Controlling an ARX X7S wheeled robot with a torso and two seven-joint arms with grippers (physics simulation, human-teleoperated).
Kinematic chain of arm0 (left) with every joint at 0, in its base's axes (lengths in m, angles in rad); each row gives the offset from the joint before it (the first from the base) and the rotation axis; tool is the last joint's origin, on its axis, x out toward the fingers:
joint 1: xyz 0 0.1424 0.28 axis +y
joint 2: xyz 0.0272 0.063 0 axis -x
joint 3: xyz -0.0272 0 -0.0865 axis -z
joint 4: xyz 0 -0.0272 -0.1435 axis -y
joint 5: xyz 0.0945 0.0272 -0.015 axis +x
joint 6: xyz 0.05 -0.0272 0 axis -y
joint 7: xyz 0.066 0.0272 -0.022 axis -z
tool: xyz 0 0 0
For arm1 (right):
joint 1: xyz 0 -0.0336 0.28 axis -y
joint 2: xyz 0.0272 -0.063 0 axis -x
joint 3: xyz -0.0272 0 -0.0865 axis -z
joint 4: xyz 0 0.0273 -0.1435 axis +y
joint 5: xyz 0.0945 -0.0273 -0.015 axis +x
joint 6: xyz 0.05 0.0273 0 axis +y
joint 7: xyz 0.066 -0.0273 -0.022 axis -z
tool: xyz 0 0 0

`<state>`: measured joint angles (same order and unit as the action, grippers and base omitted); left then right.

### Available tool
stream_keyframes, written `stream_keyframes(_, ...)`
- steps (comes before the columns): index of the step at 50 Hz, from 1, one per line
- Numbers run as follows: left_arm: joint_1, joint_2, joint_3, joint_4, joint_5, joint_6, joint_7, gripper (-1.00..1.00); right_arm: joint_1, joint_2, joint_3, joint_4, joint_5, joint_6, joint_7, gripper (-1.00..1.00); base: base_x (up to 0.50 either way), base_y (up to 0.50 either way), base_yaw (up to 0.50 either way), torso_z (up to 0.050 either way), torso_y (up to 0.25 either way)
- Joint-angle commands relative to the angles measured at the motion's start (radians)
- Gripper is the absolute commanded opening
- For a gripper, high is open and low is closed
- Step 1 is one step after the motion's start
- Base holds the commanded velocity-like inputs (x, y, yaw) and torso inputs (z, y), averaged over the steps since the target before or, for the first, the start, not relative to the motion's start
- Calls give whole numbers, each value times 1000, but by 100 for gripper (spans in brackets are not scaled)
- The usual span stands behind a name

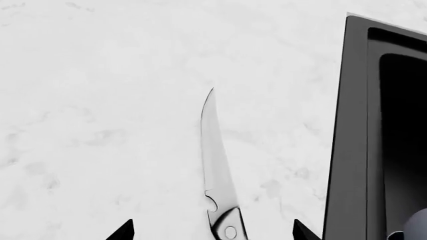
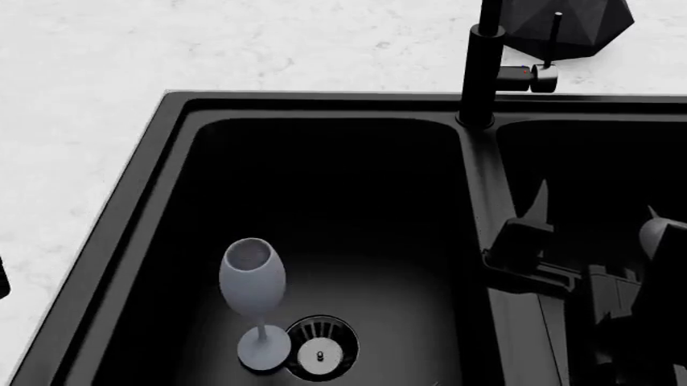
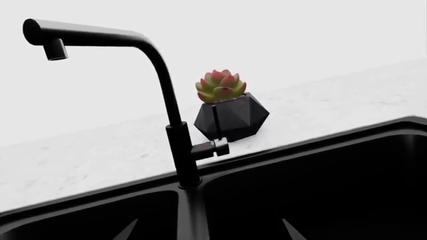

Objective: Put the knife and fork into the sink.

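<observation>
Left wrist view: the knife point(image 1: 215, 165) lies flat on the white marbled table point(image 1: 100, 110), blade tip pointing away from the camera, handle end between the two dark fingertips point(image 1: 122, 231) of the left tool point(image 1: 213, 231). The fingertips stand spread, one on each side of the handle, touching nothing. The sink point(image 1: 347, 150) rim runs just beside the knife (the blade is wholly on the table, outside the basin).

Head view: the sink's left basin holds an upright pale grey wine glass point(image 2: 253, 301), its foot touching the round silver drain strainer point(image 2: 321, 351). The black faucet point(image 2: 480, 68) rises from the divider at the back rim. The right tool point(image 2: 590, 217) hangs over the right basin; its fingers appear parted and nothing is visibly held.

Right wrist view: the faucet stands before a succulent point(image 3: 221, 85) in a black faceted pot point(image 3: 232, 119) on the table. Two fingertips point(image 3: 125, 231) show well apart.
</observation>
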<state>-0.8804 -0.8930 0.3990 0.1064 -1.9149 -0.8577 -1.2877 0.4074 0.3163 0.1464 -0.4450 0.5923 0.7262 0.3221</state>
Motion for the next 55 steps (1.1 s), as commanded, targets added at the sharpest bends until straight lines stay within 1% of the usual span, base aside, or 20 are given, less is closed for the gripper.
stream_keyframes(1, -24, 32, 33, -70, 40, -15, 38, 100, -6, 2, 2, 0, 3, -5, 2, 100, 0, 0, 0, 0, 0)
stream_keyframes(26, 34, 42, 63, -120, 50, -14, 77, 100, -17, 2, -3, 9, 9, -20, 5, 100, 0, 0, 0, 0, 0)
stream_keyframes(41, 111, 44, 66, -120, 53, 15, 107, 100, -14, 3, -11, 20, 9, -27, 7, 100, 2, 1, 0, -1, 0)
stream_keyframes(42, 115, 45, 65, -123, 45, 17, 103, -100, -14, 3, -10, 20, 9, -28, 7, 100, 0, 3, 0, 0, 0)
stream_keyframes(49, 117, 46, 74, -94, 80, 13, 129, -100, -18, 3, -11, 25, 9, -34, 7, 100, 2, 0, 0, -2, 0)
stream_keyframes(55, 106, 43, 72, -64, 109, 21, 126, -100, -18, 4, -12, 29, 11, -37, 7, 100, 0, 0, 0, -2, 0)
